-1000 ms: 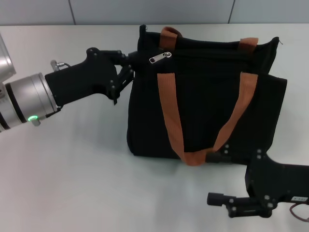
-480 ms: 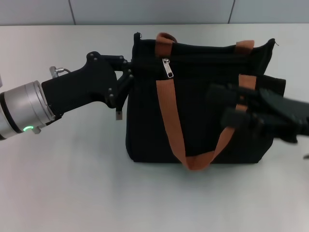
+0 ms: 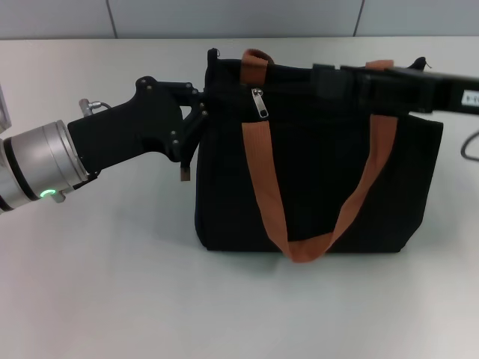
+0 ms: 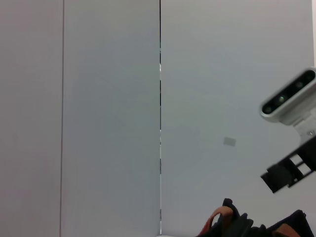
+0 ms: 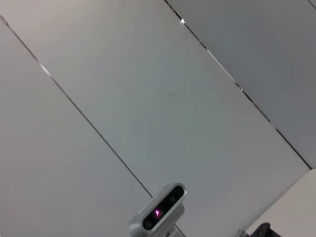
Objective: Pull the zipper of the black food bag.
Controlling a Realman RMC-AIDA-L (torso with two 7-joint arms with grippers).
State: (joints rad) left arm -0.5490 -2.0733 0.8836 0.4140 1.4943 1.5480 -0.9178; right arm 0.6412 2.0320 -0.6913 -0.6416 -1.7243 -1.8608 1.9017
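The black food bag [image 3: 314,172] stands upright mid-table with two rust-orange handles [image 3: 262,172]. Its silver zipper pull [image 3: 260,104] hangs down near the top left, next to the left handle. My left gripper [image 3: 199,111] is at the bag's upper left corner and looks closed on the fabric edge there. My right gripper [image 3: 323,78] reaches in from the right along the bag's top edge, to the right of the zipper pull and apart from it. The bag's top [image 4: 237,228] shows at the edge of the left wrist view.
The bag stands on a pale grey table [image 3: 112,284]. A grey panelled wall [image 3: 224,16] runs behind it. The left arm [image 3: 67,157] lies across the table's left side. The wrist views show mostly wall and the other arm's wrist camera [image 4: 288,96].
My right arm has risen from the table's front right and swung across to the bag's top edge. The zipper pull has dropped from lying sideways to hanging down. The left gripper has stayed at the corner.
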